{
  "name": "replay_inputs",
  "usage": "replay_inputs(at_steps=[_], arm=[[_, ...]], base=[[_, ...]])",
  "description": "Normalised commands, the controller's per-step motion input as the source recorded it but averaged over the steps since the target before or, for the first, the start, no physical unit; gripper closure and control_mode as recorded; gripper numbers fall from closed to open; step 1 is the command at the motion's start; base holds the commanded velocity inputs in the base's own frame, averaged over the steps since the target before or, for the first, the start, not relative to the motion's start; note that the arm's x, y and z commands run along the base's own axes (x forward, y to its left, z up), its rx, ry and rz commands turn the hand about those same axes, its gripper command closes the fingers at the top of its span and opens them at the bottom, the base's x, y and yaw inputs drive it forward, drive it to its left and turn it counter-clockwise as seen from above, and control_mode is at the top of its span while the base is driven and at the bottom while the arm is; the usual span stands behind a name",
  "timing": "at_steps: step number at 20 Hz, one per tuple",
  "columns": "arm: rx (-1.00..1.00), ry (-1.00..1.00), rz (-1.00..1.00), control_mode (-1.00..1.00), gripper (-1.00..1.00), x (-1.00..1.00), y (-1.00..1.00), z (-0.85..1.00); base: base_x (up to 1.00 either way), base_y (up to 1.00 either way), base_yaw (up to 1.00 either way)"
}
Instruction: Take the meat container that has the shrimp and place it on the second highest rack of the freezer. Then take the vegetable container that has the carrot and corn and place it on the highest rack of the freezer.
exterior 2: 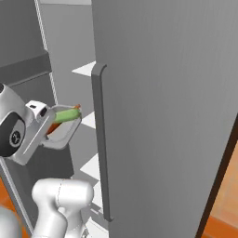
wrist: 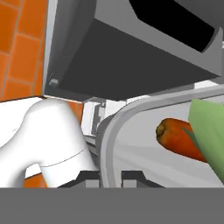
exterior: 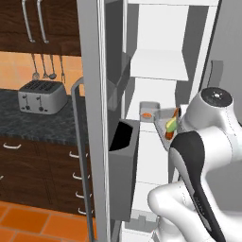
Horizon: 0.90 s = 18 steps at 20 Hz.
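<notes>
Arm bent, reaching into freezer (exterior: 156,66); gripper (wrist: 111,175) pinched on tray (exterior 2: 62,132) rim, carrot (wrist: 177,138) and corn (exterior 2: 65,115) inside, tray tilted.

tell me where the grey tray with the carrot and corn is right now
The grey tray is held at the gripper, in front of the open freezer, beside the shrimp tray on a white shelf.

A silver toaster (exterior: 41,96) sits on the dark counter (exterior: 28,124) — utensils (exterior: 43,67) hang above it, dark wood drawers (exterior: 42,175) and orange tile floor (exterior: 28,221) below.
</notes>
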Motion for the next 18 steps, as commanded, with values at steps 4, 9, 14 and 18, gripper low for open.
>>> replay_inputs(at_steps=[4,9,14,18], arm=[[0.00,-0.15,-0.16,-1.00,1.00,-0.13,0.05,0.88],[0.00,-0.21,-0.11,-1.00,1.00,-0.02,0.00,0.73],[0.00,-0.15,0.00,-1.00,1.00,0.47,0.00,0.59],[0.00,-0.02,-0.04,-1.00,1.00,0.86,0.00,0.42]], base=[[0.00,0.00,0.00],[0.00,0.00,0.00],[0.00,0.00,0.00],[0.00,0.00,0.00]])
